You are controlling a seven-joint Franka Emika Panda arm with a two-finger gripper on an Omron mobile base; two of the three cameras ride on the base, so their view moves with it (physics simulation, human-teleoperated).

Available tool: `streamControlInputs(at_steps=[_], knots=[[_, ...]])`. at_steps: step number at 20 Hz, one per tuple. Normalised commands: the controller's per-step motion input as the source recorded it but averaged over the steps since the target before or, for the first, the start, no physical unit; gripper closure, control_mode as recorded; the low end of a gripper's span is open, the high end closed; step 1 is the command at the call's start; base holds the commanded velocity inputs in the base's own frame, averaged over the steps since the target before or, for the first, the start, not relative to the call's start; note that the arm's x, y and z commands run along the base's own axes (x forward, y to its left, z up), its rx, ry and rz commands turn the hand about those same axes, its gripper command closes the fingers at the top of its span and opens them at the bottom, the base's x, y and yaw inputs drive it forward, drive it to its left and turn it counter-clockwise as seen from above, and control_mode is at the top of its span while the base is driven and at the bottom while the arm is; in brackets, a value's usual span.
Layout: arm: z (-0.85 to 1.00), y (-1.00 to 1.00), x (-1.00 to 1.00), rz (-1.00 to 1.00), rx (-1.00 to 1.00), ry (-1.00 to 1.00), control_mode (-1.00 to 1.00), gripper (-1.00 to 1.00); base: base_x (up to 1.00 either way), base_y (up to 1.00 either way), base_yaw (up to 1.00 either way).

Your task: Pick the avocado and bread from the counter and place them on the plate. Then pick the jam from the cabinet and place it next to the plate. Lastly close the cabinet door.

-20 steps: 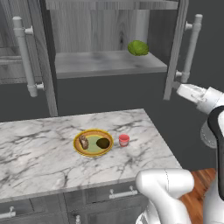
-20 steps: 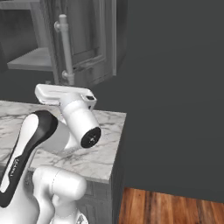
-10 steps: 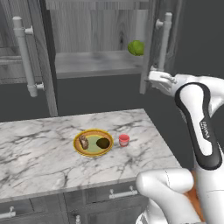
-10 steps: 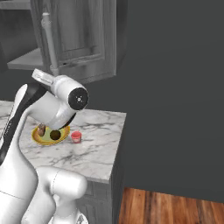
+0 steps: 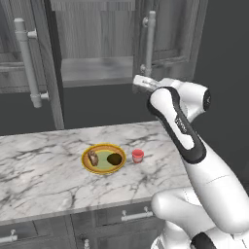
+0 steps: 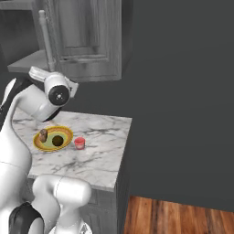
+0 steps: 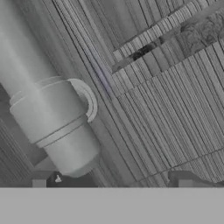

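Marble counter (image 5: 44, 170): white slab with grey veins, nearest the base, carrying everything placed on it.
Plate (image 5: 103, 158): yellow rim; bread (image 5: 92, 157) and avocado (image 5: 115, 159) both lie in its green centre. That part looks done.
Jam (image 5: 138, 155): red jar standing on the counter just beside the plate, right of it; this step also looks finished.
Gripper (image 7: 111, 186): fingertips wide apart, holding nothing, close against the door's silver bar handle (image 7: 50, 116).
Cabinet (image 5: 168, 36): right door looks nearly shut, with the grey shelf showing left of it.
Left to do: judged, pushing the right door fully home, and closing the open left door.
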Motion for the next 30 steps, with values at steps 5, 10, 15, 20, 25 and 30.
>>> streamControlInputs(at_steps=[5,10,15,20,25,30], knots=[[-0.12,0.66,1.0,-0.15,0.0,-0.05,-1.0,-1.0,0.0,0.0,0.0],[0.0,0.52,1.0,-0.18,-0.04,0.0,-1.0,-1.0,0.0,0.0,0.0],[0.0,0.22,0.35,-0.14,-0.04,0.0,-1.0,-1.0,0.0,0.0,0.0],[0.0,0.06,-0.88,-0.02,-0.03,0.02,-1.0,-1.0,0.0,0.0,0.0],[0.5,0.0,-1.0,0.0,0.0,-0.01,-1.0,-1.0,0.0,0.0,0.0],[0.95,0.0,-0.99,0.0,-0.02,0.1,-1.0,-1.0,0.0,0.0,0.0]])
